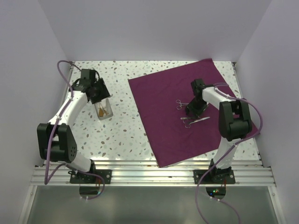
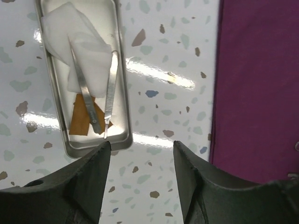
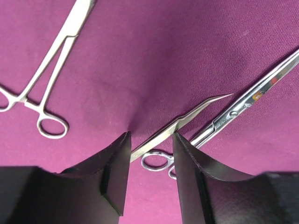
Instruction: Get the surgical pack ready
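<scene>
The plum-purple cloth (image 1: 163, 135) lies spread flat on the right of the table. On it are ring-handled forceps (image 3: 42, 88), scissors (image 3: 243, 105) and thin curved tweezers (image 3: 187, 119). My right gripper (image 3: 152, 137) is low over the cloth, its jaws open and straddling the tweezers; the cloth puckers at the left fingertip. The steel tray (image 2: 119, 56) stands on the bare table left of the cloth and holds white pads (image 2: 84, 44), orange strips (image 2: 78, 119) and two slim steel instruments (image 2: 86, 93). My left gripper (image 2: 141, 145) hangs open and empty over the tray's far end.
White walls close in the table on the left, back and right. A metal rail (image 1: 149, 170) with both arm bases runs along the near edge. The cloth's left edge (image 2: 257, 84) lies a short way right of the tray. Speckled tabletop (image 1: 121, 135) shows between them.
</scene>
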